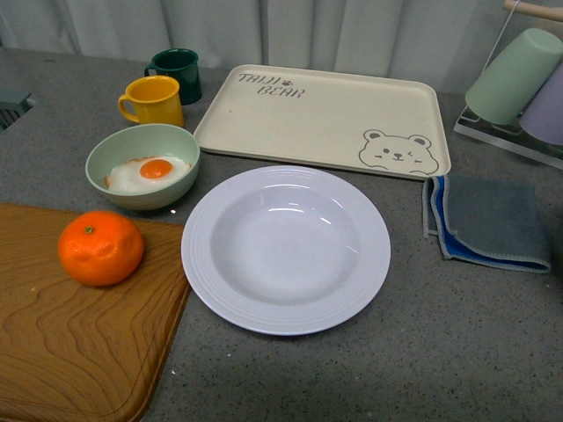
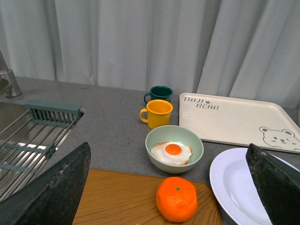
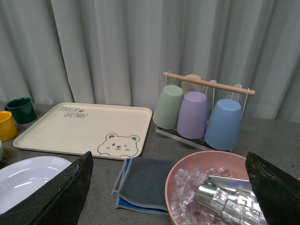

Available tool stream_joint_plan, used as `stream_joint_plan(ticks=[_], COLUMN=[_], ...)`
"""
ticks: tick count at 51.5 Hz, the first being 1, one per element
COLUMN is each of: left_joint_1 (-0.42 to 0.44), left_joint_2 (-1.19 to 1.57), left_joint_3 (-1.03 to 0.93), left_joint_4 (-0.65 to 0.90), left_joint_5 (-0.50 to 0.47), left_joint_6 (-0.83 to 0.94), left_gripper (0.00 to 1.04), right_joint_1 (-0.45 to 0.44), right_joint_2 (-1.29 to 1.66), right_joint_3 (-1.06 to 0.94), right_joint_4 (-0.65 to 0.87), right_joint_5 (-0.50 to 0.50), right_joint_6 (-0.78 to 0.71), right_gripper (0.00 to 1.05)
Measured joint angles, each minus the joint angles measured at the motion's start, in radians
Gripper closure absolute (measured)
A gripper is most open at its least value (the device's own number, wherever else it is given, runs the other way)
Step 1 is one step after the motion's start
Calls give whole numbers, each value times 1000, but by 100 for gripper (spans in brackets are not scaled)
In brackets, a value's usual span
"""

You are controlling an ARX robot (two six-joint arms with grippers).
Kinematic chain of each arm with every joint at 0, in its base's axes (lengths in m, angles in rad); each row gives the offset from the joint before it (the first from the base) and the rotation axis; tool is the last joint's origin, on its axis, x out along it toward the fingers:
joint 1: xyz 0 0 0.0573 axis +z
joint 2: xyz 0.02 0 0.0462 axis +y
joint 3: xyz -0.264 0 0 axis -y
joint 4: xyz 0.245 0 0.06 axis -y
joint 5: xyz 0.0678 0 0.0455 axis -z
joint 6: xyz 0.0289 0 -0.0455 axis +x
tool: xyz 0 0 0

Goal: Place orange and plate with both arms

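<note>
The orange [image 1: 101,248] rests on a wooden cutting board [image 1: 70,343] at the front left. Just right of the board, the white plate [image 1: 286,249] lies empty on the grey counter. Neither arm shows in the front view. In the left wrist view my left gripper [image 2: 168,154] hangs open above the board, with the orange [image 2: 176,198] between and beyond its dark fingers [image 2: 51,187] and the plate [image 2: 234,183] by the other finger. My right gripper [image 3: 168,157] is open and empty, with the plate's rim [image 3: 28,176] beside one finger.
Behind the board stand a pale green bowl with a fried egg [image 1: 142,165], a yellow mug [image 1: 154,100] and a dark green mug [image 1: 176,72]. A cream bear tray [image 1: 321,119] lies at the back. A grey cloth [image 1: 493,220], cup rack [image 3: 201,112], pink ice bowl [image 3: 211,187] and sink [image 2: 28,136] flank them.
</note>
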Motion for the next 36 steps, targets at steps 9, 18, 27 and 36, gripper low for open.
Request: stream_joint_plan(ticks=[9,18,27,36], left_joint_1=[0,-39,-75,-82], left_joint_2=[0,190,489,735], left_joint_3=[0,39,114,183], left_joint_4=[0,-68,70,134], left_joint_5=[0,-172,-158,-92], left_joint_6=[0,-80,-133,-154], left_gripper=[7,7,7,7], right_joint_1=[0,0,0,0], right_joint_2=[0,0,0,0], right_joint_3=[0,0,0,0], right_joint_4=[0,0,0,0], right_joint_5=[0,0,0,0], right_joint_6=[0,0,0,0], right_gripper=[9,9,9,9])
